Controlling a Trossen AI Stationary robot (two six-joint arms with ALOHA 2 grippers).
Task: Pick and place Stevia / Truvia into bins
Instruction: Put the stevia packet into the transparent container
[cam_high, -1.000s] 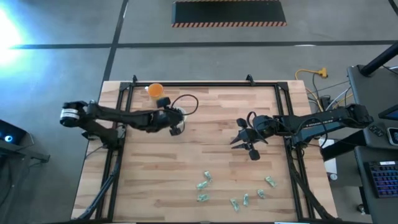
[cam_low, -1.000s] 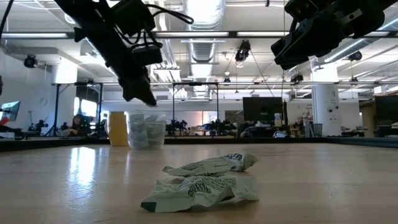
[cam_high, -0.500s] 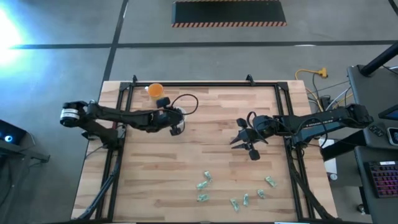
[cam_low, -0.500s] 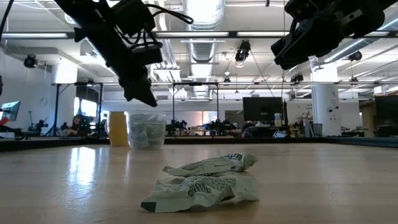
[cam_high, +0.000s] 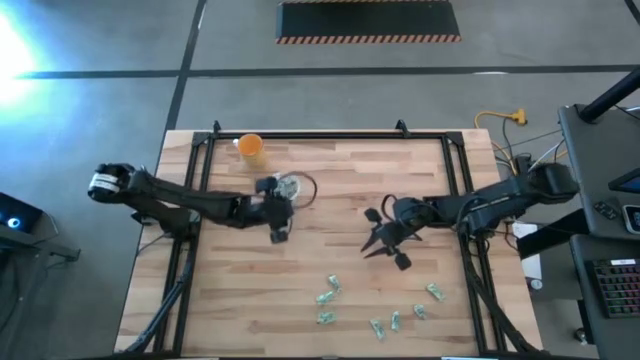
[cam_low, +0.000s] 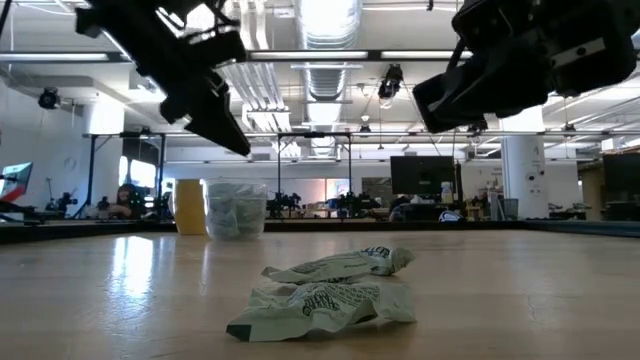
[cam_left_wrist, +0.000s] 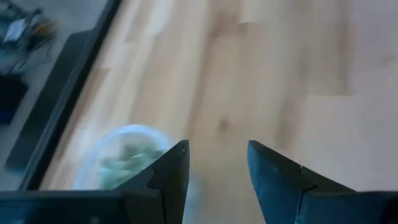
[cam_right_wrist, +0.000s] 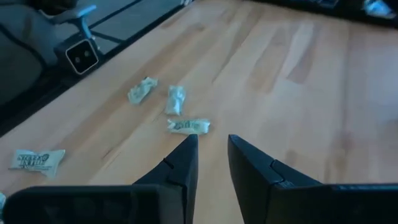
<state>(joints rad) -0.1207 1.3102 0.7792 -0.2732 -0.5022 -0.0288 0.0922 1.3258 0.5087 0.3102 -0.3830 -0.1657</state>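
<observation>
- The clear cup (cam_high: 291, 186) serving as the bin stands in the upper middle of the high view, just right of the orange cup (cam_high: 250, 148), which sits near the upper left corner of the tabletop (cam_high: 340, 260).
- In the low view the clear cup (cam_low: 236, 208) already looks well filled with pale green-and-white sachets, so a good part of the job appears done.
- What is left lies loose: a scatter of Stevia / Truvia sachets (cam_high: 327, 296) across the lower middle and lower right of the high view, several of them, well apart from the cup.
- Two crumpled sachets (cam_low: 330, 290) fill the lower centre of the low view, touching one another on the bare wood.
- The left hand (cam_high: 277, 214) hangs just below and beside the clear cup in the high view; in the left wrist view its fingers (cam_left_wrist: 169, 179) stand spread with nothing between them, and the cup (cam_left_wrist: 127, 155) shows blurred at the lower left of that picture.
- The right hand (cam_high: 384, 240) hovers right of centre in the high view, above the sachet scatter and between it and the cup's row.
- In the right wrist view its fingers (cam_right_wrist: 179, 167) sit close together with a narrow gap and hold nothing; four sachets (cam_right_wrist: 176, 99) lie on the wood ahead of it, toward the left half of that picture.
- My reading: the task is past its midpoint but not finished, since neither hand carries a sachet and every loose one must yet be picked and dropped in the cup.
</observation>
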